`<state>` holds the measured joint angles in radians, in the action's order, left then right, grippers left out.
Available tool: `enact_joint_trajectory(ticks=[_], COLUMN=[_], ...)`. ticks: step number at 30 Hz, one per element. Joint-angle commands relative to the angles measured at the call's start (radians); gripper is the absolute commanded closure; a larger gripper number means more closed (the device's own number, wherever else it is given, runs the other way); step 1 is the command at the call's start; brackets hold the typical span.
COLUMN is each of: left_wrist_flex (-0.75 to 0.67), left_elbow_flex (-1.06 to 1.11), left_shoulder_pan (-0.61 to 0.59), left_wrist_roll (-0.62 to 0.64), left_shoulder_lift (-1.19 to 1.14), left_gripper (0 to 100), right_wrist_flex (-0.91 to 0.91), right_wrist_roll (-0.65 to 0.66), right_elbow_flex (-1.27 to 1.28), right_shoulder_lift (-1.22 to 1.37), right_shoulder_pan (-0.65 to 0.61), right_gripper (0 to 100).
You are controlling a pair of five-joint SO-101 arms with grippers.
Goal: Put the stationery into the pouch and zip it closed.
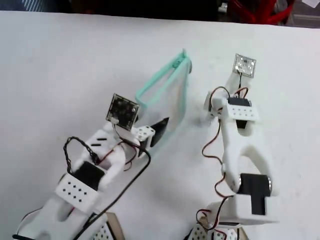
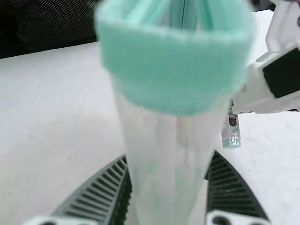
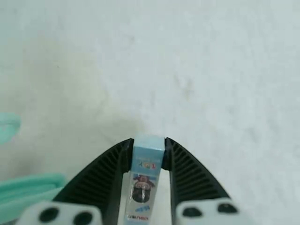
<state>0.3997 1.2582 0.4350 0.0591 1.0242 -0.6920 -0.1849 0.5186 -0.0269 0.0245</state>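
Note:
The pouch (image 1: 167,95) is clear plastic with mint-green trim and stands tilted above the table. My left gripper (image 1: 152,135) is shut on its lower end. In the left wrist view the pouch (image 2: 173,61) rises between the ribbed fingers (image 2: 110,187) of the left gripper (image 2: 168,159), with its green band nearest the camera. My right gripper (image 3: 147,143) is shut on a small light-blue eraser box (image 3: 145,168). It sits just right of the pouch (image 3: 28,190) and low over the table. The right gripper (image 1: 210,107) and the eraser box (image 2: 230,133) also show beside the pouch.
The white table (image 1: 60,65) spreads out to the left of the pouch and behind it. Both arms' bodies and cables take up the front, and a brown block corner (image 1: 114,225) lies at the front edge. Dark clutter lies beyond the far edge.

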Motion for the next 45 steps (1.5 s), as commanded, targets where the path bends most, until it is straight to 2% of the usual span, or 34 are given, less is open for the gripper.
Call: enact_joint_trajectory(ticks=[1,11,21,27,31,42,45], left_wrist_flex=[-0.006,-0.006,-0.003,-0.005,-0.005,-0.006,-0.006], left_elbow_flex=[-0.043,-0.041,-0.041,-0.041,-0.041,-0.041,-0.041], left_shoulder_pan=[-0.004,-0.005,0.001,0.001,0.001,0.001,-0.002], left_wrist_roll=[0.009,0.008,0.008,0.008,0.008,0.009,0.009], left_shoulder_lift=[0.002,0.002,0.002,0.002,0.002,0.002,0.002], left_gripper=[77,77,77,77,77,77,77], right_wrist_flex=[-0.047,-0.061,-0.053,-0.051,-0.056,-0.15,-0.151], right_wrist_roll=[-0.009,0.0,0.256,0.351,0.354,0.359,0.353], right_elbow_flex=[-0.005,-0.143,-0.4,-0.471,-0.485,-0.39,-0.339], right_shoulder_lift=[-0.128,-0.469,-0.702,-0.677,-0.644,-0.61,-0.61], right_shoulder_pan=[0.03,-0.018,-0.331,-0.481,-0.535,-0.544,-0.509], right_gripper=[98.1,98.1,98.1,98.1,98.1,98.1,98.1])
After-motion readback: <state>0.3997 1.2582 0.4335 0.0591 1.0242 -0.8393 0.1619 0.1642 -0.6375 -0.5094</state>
